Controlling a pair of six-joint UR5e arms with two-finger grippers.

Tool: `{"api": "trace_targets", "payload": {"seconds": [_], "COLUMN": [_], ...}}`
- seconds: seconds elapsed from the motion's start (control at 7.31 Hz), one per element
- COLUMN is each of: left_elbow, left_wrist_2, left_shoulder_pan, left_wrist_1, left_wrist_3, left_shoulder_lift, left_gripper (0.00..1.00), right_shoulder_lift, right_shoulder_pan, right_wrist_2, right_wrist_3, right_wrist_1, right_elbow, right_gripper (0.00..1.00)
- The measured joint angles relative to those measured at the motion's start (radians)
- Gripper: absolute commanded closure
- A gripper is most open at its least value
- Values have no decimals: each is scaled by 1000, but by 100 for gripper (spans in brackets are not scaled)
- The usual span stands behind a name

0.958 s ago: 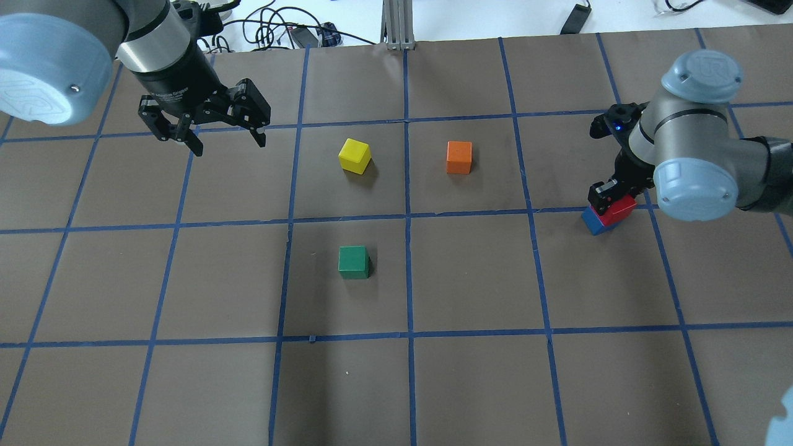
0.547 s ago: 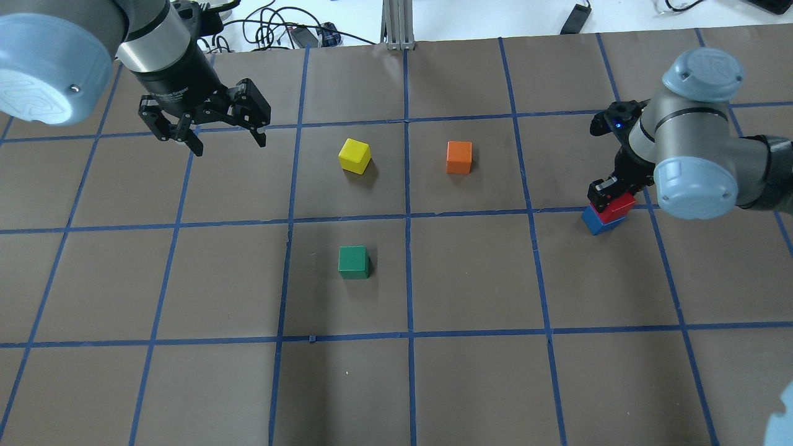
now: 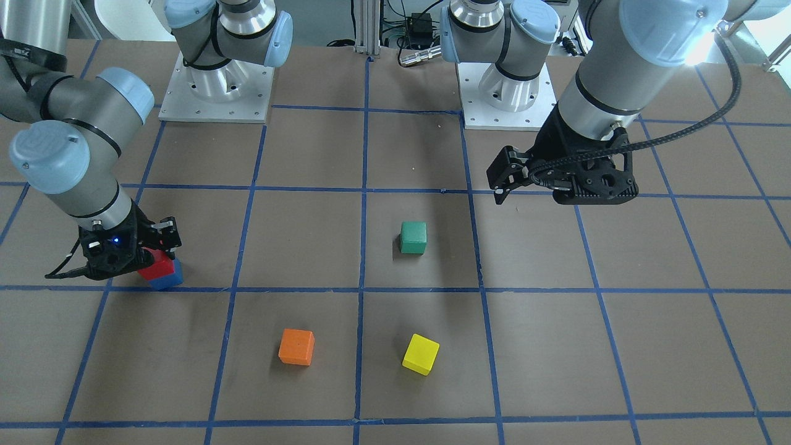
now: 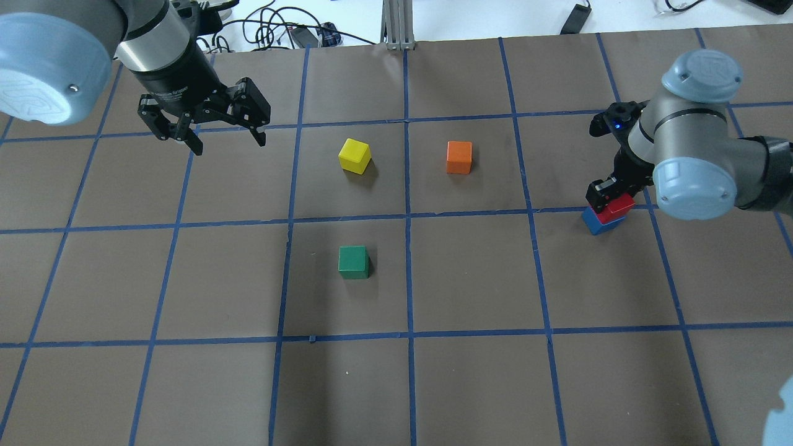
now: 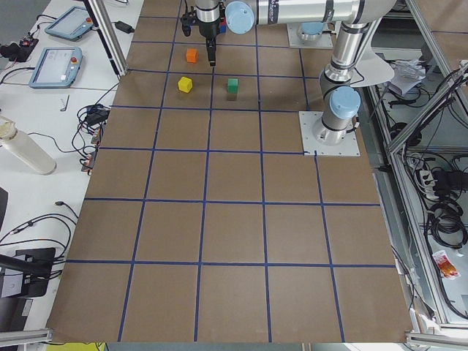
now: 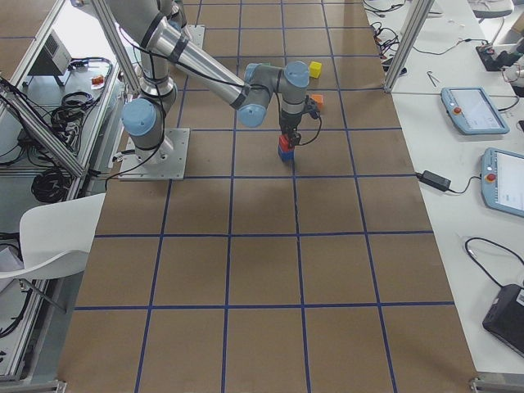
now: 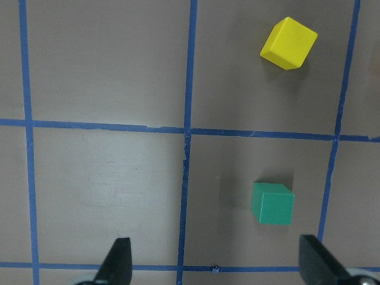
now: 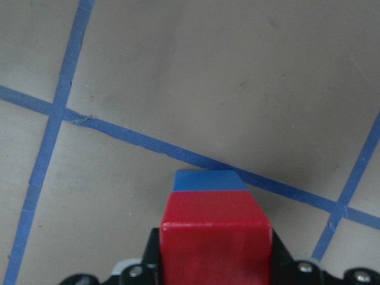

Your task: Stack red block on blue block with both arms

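The red block (image 4: 618, 207) sits on top of the blue block (image 4: 595, 222) at the table's right side, slightly offset. My right gripper (image 4: 613, 201) is opening around the red block from above. In the right wrist view the red block (image 8: 217, 237) fills the space between the fingers, with the blue block (image 8: 211, 180) showing just beyond it. The front-facing view shows the red block (image 3: 157, 264) resting on the blue block (image 3: 168, 279). My left gripper (image 4: 229, 144) is open and empty, held above the table's far left.
A yellow block (image 4: 354, 155) and an orange block (image 4: 459, 157) lie at the table's middle back. A green block (image 4: 353, 262) lies in front of them. Cables and an aluminium post (image 4: 396, 25) stand past the far edge.
My right gripper has shifted the red block slightly, bringing it more squarely over the blue block. The left arm has barely moved.
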Motion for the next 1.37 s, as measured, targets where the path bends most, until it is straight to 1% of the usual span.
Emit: {"api": "trace_targets", "payload": {"seconds": [0.27,0.41,0.55,0.68,0.82,0.96,1.09,1.37], "left_elbow": [0,0,0,0,2,3,4,7], "left_wrist_2": [0,-1,-1,-1,-1,2,6,11], "left_shoulder_pan": [0,0,0,0,0,0,-1,-9], "left_wrist_1": [0,1,1,2,2,2,3,5], "left_wrist_3": [0,0,0,-1,-2,-3,-6,-13], "left_shoulder_lift": [-1,-2,-2,-3,-2,-1,-2,-3], "left_gripper": [0,0,0,0,0,0,0,0], "right_shoulder_lift": [1,-10,-30,-61,-105,-148,-177,-196], "right_shoulder_pan": [0,0,1,8,37,94,150,202], "right_wrist_2": [-14,-28,-40,-35,-17,0,6,17], "right_wrist_3": [1,3,14,71,196,333,416,513], "right_wrist_1": [4,34,110,199,261,297,341,491], "right_elbow": [-8,-31,-81,-137,-179,-209,-244,-365], "right_gripper": [0,0,0,0,0,0,0,0]}}
